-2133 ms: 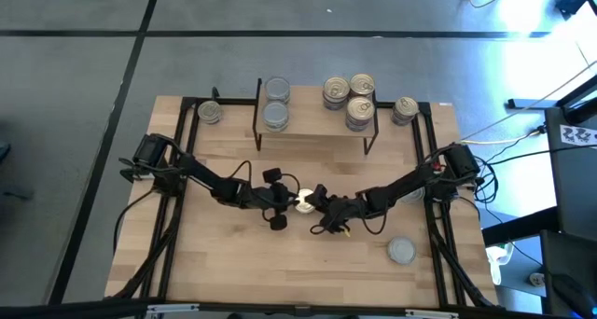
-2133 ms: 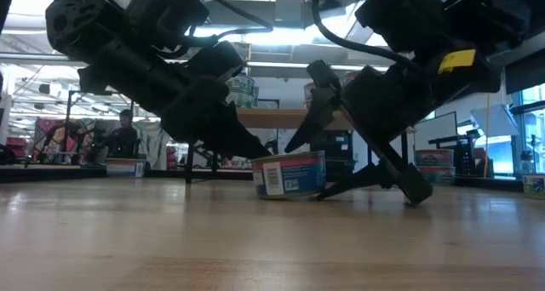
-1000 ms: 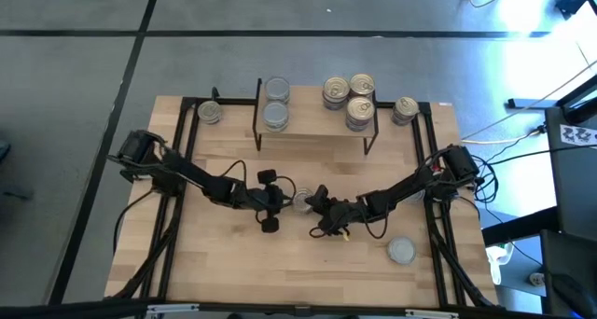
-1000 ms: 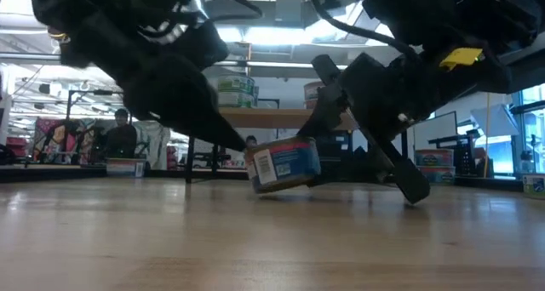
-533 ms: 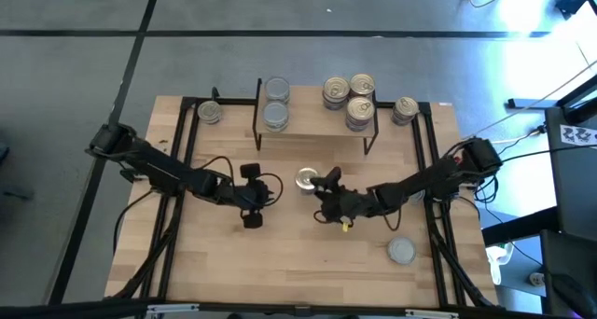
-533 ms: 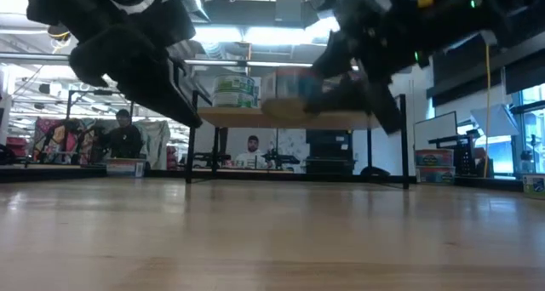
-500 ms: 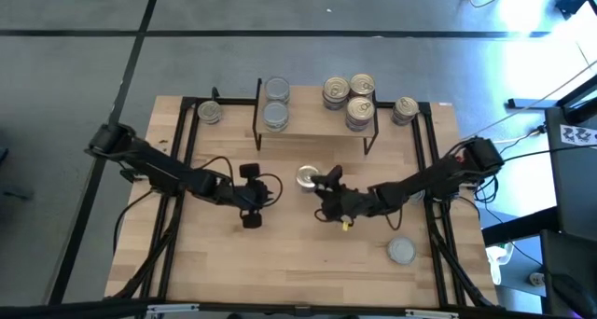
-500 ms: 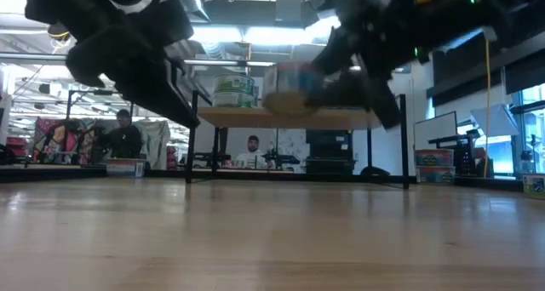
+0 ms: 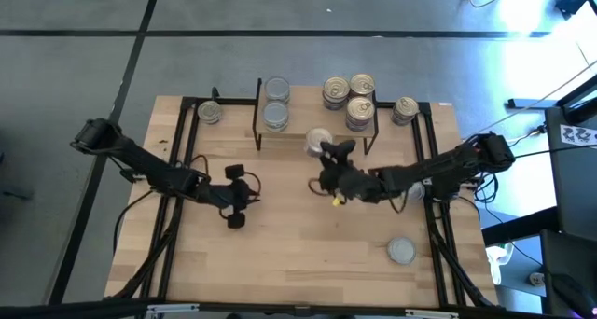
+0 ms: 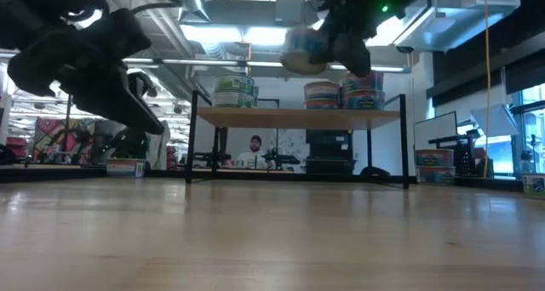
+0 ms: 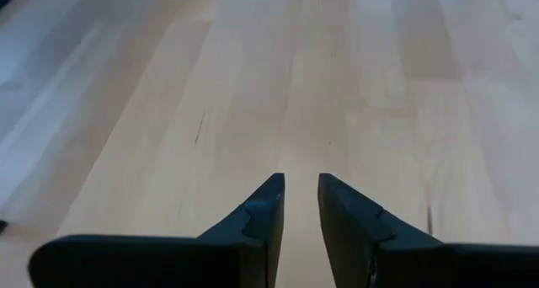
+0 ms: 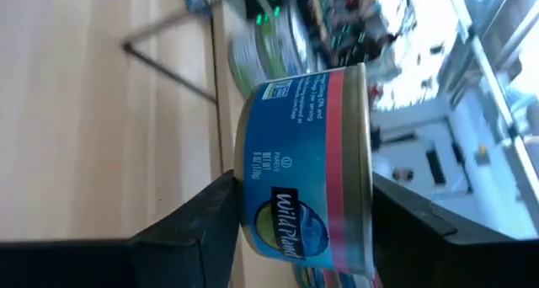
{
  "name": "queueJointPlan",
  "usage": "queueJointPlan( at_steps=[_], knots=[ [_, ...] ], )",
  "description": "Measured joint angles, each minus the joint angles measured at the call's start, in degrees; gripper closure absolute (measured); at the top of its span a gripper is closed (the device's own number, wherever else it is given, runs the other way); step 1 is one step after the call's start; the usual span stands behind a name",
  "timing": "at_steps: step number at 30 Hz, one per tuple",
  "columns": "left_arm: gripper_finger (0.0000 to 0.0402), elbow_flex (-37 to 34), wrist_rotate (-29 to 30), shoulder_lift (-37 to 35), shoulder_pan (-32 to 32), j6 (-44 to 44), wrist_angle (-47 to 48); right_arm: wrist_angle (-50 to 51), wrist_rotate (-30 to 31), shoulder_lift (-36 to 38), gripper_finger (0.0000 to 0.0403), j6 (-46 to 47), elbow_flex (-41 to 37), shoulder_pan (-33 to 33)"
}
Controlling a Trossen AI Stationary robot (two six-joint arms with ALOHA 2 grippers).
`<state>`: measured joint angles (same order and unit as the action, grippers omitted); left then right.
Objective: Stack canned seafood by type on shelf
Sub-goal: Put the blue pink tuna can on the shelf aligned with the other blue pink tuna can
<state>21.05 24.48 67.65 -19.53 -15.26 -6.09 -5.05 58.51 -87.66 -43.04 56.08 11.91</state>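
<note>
My right gripper is shut on a can with a blue and red label. It holds the can high, just in front of the shelf, a low wooden platform on black legs. On the shelf stand two silver-lidded cans at the left and three gold-lidded cans at the right. My left gripper hangs over bare table at the middle left. Its fingers stand a narrow gap apart with nothing between them. My right gripper pinches the can between its two fingers, one on each flat end, lid and bottom. The fingers come nearly level from the table's right side. The can hangs clear of the table, above the shelf top, slightly tilted.
Gold-lidded cans stand on the table beside the shelf, one at the far left and two stacked at the far right. A silver-lidded can sits near the right front. Bare wood lies between the arms.
My right gripper has lifted the can from the table, where it stood upright, up above shelf height and carried it toward the far edge, rolling its wrist. My left gripper has drawn back toward the table's left edge, away from the can.
</note>
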Motion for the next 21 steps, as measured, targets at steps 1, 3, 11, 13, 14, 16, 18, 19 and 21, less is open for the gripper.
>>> queueJointPlan(
  at_steps=[1,3,11,13,14,16,18,19,21],
  knots=[
    [0.0329,-0.8,0.0,-0.6,0.0,-0.7,-0.7,2.7,0.0,0.0,0.0194,1.3,0.7,-1.3],
    [0.0329,-1.7,0.1,-0.9,0.0,-2.3,-0.9,7.5,0.0,0.0,0.0194,3.7,1.4,-4.0],
    [0.0329,-2.1,0.1,-0.9,0.0,-4.2,-0.6,14.2,-6.3,0.0,0.0194,11.5,1.5,-11.7],
    [0.0329,-2.1,0.2,-0.9,0.0,-4.0,-0.6,14.6,-6.7,0.0,0.0194,12.8,1.5,-13.2],
    [0.0329,-2.1,0.2,-0.9,0.0,-4.0,-0.6,15.3,-7.4,0.0,0.0194,13.0,1.5,-13.8],
    [0.0329,-2.1,0.2,-0.9,0.0,-4.1,-0.6,16.3,-9.3,0.0,0.0194,13.0,1.5,-15.0],
    [0.0329,-2.1,0.2,-0.9,0.0,-4.2,-0.6,16.0,-10.4,-0.3,0.0194,13.2,1.5,-15.7],
    [0.0329,-2.1,0.2,-0.9,0.0,-4.2,-0.6,15.8,-10.4,-0.4,0.0194,13.6,1.6,-16.0],
    [0.0329,-2.1,0.2,-0.9,0.0,-4.2,-0.9,15.8,-10.0,-0.4,0.0186,14.5,1.6,-16.5]
  ],
)
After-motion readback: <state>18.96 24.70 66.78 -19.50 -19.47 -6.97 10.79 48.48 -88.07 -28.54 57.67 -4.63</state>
